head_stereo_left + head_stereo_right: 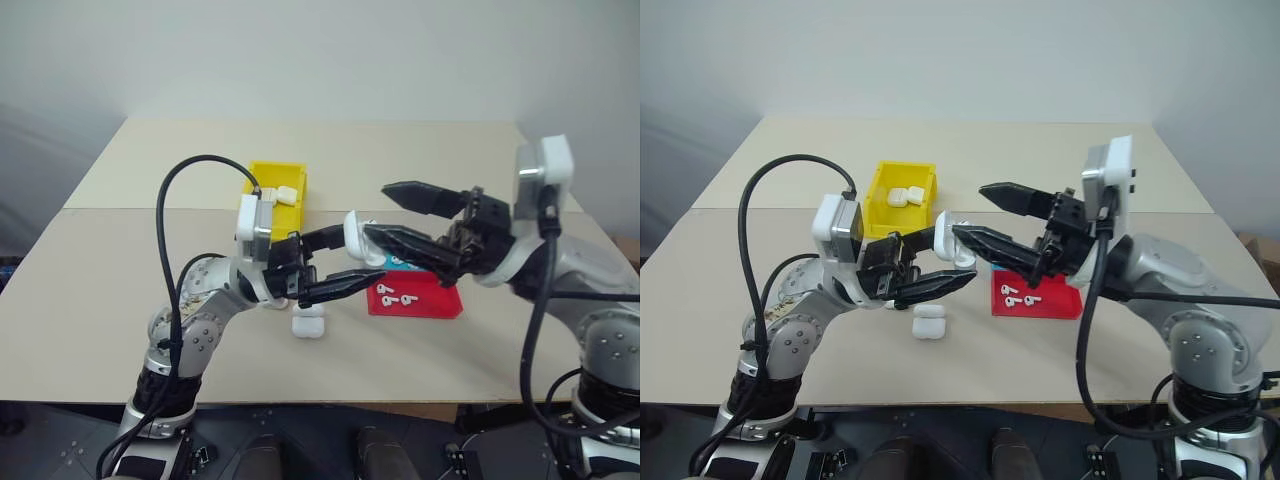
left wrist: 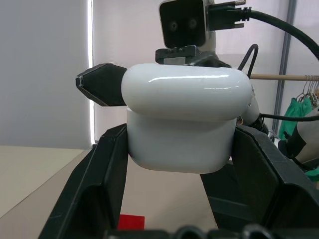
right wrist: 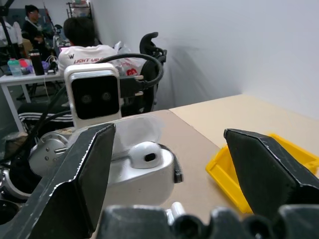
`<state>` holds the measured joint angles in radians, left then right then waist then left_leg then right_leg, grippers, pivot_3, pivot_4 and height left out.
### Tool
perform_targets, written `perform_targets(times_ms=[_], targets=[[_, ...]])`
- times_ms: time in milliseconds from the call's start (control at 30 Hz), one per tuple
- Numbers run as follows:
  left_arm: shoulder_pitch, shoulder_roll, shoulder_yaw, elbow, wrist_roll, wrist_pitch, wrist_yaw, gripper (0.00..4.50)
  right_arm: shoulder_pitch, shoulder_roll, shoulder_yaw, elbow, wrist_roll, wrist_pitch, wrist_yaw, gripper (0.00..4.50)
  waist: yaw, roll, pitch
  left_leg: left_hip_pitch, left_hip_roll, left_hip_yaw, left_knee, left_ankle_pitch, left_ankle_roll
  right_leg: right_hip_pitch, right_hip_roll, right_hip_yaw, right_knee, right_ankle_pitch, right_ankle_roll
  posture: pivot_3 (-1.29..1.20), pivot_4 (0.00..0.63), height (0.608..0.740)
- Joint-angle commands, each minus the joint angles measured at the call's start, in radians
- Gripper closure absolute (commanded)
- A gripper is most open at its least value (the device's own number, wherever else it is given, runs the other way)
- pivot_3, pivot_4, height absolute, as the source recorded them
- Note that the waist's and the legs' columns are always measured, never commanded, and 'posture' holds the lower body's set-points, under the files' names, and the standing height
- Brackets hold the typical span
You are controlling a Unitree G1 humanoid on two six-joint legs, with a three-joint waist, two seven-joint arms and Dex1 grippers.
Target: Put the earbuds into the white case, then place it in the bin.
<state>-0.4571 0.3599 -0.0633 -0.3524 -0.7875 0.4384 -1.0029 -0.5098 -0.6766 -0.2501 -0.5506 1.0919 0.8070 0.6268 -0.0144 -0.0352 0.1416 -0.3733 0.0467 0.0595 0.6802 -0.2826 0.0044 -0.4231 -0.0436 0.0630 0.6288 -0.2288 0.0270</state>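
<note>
My left gripper [image 1: 940,262] is clamped on the white case [image 2: 184,122], holding it above the table [image 1: 90,300]. My right gripper [image 1: 975,215] hangs beside it, fingers spread wide. The yellow bin [image 1: 880,195] sits just behind, with loose earbuds [image 1: 1018,295] on a red tray [image 1: 1060,303].

A red tray [image 1: 1055,302] sits on my tan table [image 1: 450,155] (pale wall behind); in my right wrist view, people [image 3: 87,42] sit at a desk [image 3: 22,79].
</note>
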Motion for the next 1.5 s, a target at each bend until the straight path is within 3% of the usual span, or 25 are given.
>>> perform_targets(times_ms=[33,100,233,367,467,567,633,767,1067,1500], targets=[[-0.009,0.009,0.015,0.002,-0.005,-0.019,-0.026,1.68,-0.039,-0.084,-0.039,0.075,-0.054,-0.048,0.087,0.41,0.0,0.0,0.0,0.0,0.0,0.0,0.0,0.0,0.0,0.0,0.0,0.0,0.0,0.0,0.0,0.0,0.15,0.74],[-0.011,0.01,0.019,0.006,-0.002,-0.022,-0.027,1.68,-0.058,-0.168,0.027,0.138,-0.193,-0.091,0.15,0.41,0.0,0.0,0.0,0.0,0.0,0.001,0.0,0.0,0.0,0.0,0.0,0.0,0.0,0.0,0.0,0.0,0.15,0.74],[-0.006,0.012,0.026,0.004,0.001,-0.026,-0.022,1.68,-0.172,-0.289,0.276,0.293,-0.519,-0.18,0.227,0.41,-0.006,0.0,0.0,0.0,0.0,0.002,0.0,0.0,0.0,0.0,0.0,0.0,-0.001,0.0,0.0,0.0,0.15,0.74],[0.004,0.02,0.036,-0.006,-0.003,-0.022,-0.019,1.68,-0.384,-0.258,0.537,0.538,-0.805,-0.269,0.319,0.41,-0.019,0.0,0.0,0.001,0.0,0.003,-0.001,0.0,0.0,-0.001,0.001,0.002,0.0,0.0,0.0,0.0,0.15,0.74],[0.006,0.026,0.047,-0.005,-0.002,-0.025,-0.012,1.68,-0.528,-0.202,0.719,0.778,-1.037,-0.492,0.429,0.41,-0.023,0.001,0.0,0.001,0.001,0.004,-0.001,0.0,0.0,-0.002,0.001,0.002,0.0,0.0,0.0,0.0,0.15,0.74],[0.014,0.031,0.055,-0.01,0.001,-0.027,-0.005,1.68,-0.641,-0.134,0.8,1.016,-1.163,-0.675,0.512,0.41,-0.024,0.001,0.001,0.0,0.001,0.005,-0.001,0.0,0.0,-0.003,0.0,0.002,-0.001,0.0,0.0,0.0,0.15,0.74],[0.027,0.038,0.063,-0.021,0.002,-0.03,-0.002,1.68,-0.705,-0.088,0.819,1.166,-1.208,-0.773,0.56,0.58,-0.021,0.001,0.001,-0.002,0.001,0.005,-0.001,0.0,0.0,-0.004,0.0,0.002,-0.002,0.0,0.0,0.0,0.15,0.74],[0.051,0.051,0.07,-0.043,-0.001,-0.033,0.004,1.68,-0.785,-0.026,0.82,1.393,-1.27,-0.916,0.622,1.63,-0.018,0.002,0.001,-0.006,0.001,0.004,-0.001,0.0,0.001,-0.007,-0.001,0.0,-0.002,0.0,0.0,0.0,0.15,0.74],[0.077,0.06,0.075,-0.071,-0.003,-0.031,0.023,1.68,-0.86,0.073,0.809,1.651,-1.382,-1.064,0.663,1.63,-0.023,0.002,0.001,-0.012,0.002,0.005,-0.001,0.001,-0.002,-0.014,-0.002,0.0,0.002,0.001,-0.001,0.0,0.15,0.74],[0.102,0.092,0.092,-0.107,-0.021,-0.013,0.056,1.68,-0.835,0.098,0.779,1.691,-1.445,-1.147,0.699,1.63,-0.029,0.003,0.002,-0.01,0.002,0.003,-0.001,0.002,-0.003,-0.014,-0.001,0.0,0.005,0.002,-0.003,0.0,0.15,0.74]])
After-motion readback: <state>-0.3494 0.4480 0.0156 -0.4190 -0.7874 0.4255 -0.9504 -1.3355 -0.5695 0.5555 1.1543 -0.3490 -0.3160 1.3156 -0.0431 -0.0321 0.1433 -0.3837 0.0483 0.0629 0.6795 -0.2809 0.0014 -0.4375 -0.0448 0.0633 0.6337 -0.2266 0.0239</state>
